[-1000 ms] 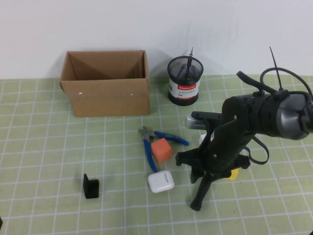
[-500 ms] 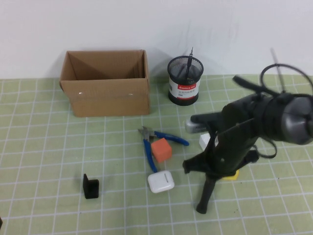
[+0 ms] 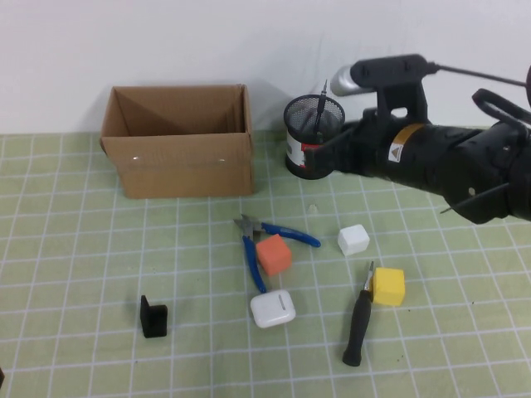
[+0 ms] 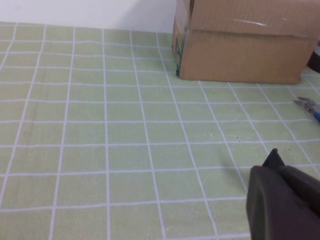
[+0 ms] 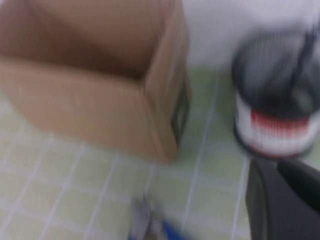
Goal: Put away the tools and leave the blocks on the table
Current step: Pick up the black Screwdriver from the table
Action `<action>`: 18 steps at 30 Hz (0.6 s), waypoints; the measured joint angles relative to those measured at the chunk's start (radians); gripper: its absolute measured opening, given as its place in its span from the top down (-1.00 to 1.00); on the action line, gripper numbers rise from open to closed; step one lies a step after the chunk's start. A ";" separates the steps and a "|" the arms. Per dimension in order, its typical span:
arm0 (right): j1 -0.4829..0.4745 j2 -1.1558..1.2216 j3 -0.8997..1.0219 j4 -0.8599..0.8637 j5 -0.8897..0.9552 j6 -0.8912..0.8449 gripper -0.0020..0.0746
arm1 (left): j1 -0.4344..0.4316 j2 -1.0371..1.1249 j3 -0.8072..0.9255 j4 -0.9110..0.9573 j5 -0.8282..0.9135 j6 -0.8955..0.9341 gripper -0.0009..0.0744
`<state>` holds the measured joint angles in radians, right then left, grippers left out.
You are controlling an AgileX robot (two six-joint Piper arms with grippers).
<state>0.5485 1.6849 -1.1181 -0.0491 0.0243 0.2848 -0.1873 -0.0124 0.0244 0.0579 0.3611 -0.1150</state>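
While the closed, empty right pincer (image 3: 319,159) hovers by the mesh cup (image 3: 313,137), the closed left pincer (image 4: 280,200) hovers well above the table, far in front of the box (image 4: 240,40).

R arm: enters high view from the right edge, stretched roughly level toward the robot's left, well above the table at the far side. Black forearm w/ yellow sticker; silver-ended camera block rides on top of wrist. Right gripper (image 3: 315,157) leads at the arm's left end, fingers closed together, nothing seen between them. In right wrist view the dark closed fingers (image 5: 285,200) fill the lower corner.

L arm: not seen in high view. Left gripper (image 4: 280,200) shows only in left wrist view, dark fingers pressed together, empty, well above the table.
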 joint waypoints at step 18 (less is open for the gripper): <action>-0.010 0.014 0.000 0.219 0.698 0.014 0.30 | 0.000 0.000 0.000 0.002 0.000 0.000 0.98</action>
<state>0.5381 1.6992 -1.1181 0.1696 0.7223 0.2986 -0.1873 -0.0124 0.0244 0.0596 0.3611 -0.1150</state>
